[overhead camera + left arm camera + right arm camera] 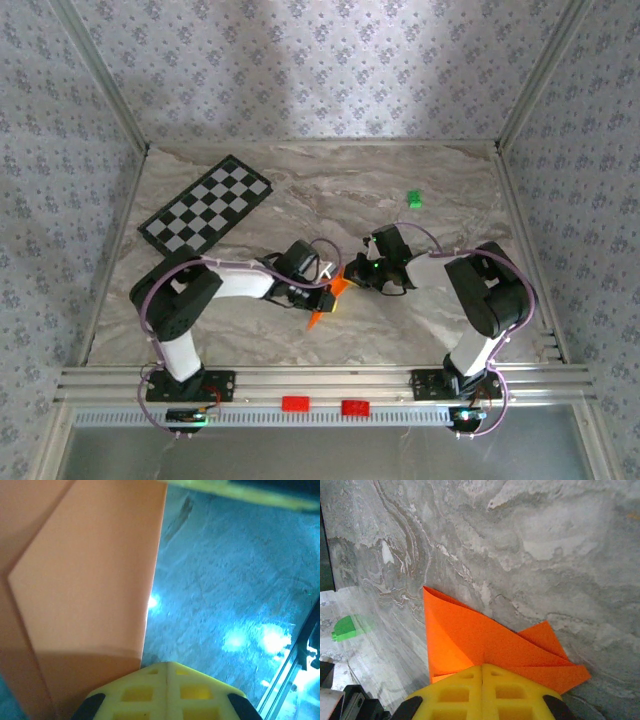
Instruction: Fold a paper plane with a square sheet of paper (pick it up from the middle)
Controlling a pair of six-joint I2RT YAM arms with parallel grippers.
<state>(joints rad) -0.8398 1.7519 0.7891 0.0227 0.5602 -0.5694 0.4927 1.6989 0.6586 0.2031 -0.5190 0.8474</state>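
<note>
Left gripper (167,669) and right gripper (482,669) both press on the half-folded orange paper (470,635): light, floppy, probably best held along creases.

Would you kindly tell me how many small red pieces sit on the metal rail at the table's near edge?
2. One small red rectangular piece lies on the metal rail between the arm bases; the other sits just right of it. None appear hidden.
</note>
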